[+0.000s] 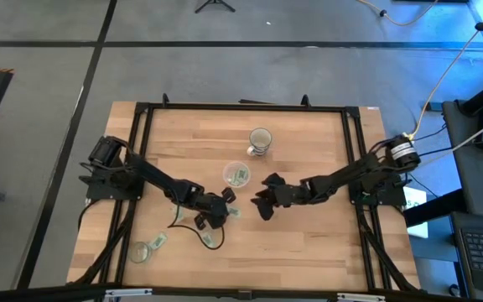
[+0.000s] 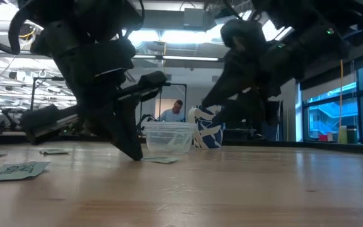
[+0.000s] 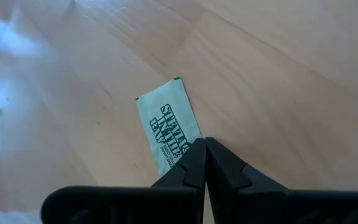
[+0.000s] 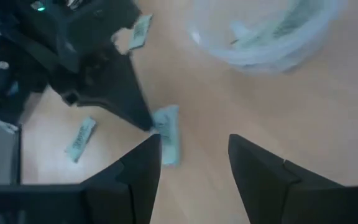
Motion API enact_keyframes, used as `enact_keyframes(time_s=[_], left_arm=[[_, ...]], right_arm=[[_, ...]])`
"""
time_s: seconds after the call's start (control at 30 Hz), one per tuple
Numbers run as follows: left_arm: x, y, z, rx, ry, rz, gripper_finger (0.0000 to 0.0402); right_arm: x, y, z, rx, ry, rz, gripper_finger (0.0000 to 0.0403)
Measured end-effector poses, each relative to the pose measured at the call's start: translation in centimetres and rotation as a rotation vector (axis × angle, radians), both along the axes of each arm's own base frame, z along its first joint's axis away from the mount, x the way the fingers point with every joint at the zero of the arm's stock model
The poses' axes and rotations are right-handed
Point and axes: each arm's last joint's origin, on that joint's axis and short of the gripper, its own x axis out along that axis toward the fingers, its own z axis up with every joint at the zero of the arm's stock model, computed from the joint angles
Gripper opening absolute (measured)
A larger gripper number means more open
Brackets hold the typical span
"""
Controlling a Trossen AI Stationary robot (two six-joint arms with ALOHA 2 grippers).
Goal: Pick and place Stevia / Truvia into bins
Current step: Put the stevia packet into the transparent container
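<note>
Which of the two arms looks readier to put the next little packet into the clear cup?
The left. Its pincer is shut on a pale green paper sachet on the wooden table, close to the small transparent plastic cup. The right pincer hovers open nearby, holding nothing.

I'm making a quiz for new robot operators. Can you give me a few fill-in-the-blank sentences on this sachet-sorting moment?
1. The left gripper is ____ on a Stevia sachet lying on the table.
2. The right gripper hovers with its fingers ____.
3. The clear cup already holds ____.
4. Behind the clear cup stands a blue-and-white ____.

Missing words: shut; open; sachets; mug
</note>
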Motion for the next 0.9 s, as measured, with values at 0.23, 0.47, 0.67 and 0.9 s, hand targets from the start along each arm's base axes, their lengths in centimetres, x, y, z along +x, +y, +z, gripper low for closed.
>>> enact_keyframes(time_s=[0.23, 0.47, 0.67, 0.9], left_arm=[[0.6, -0.1, -0.4, -0.01, -0.05, 0.012, 0.0002], [0.6, -0.1, -0.4, -0.023, -0.055, 0.023, 0.0002], [0.7, -0.1, -0.4, -0.021, -0.066, 0.033, 0.0002], [0.7, -0.1, -0.4, -0.02, -0.072, 0.035, 0.0002]], right_arm=[[2.4, -0.3, -1.3, 0.166, 0.169, 0.011, 0.0177], [3.1, -0.1, -2.4, 0.28, 0.252, 0.005, 0.0159], [3.3, 0.0, -2.4, 0.33, 0.232, -0.009, 0.0159], [3.9, 0.1, -3.3, 0.406, 0.216, 0.002, 0.0159]])
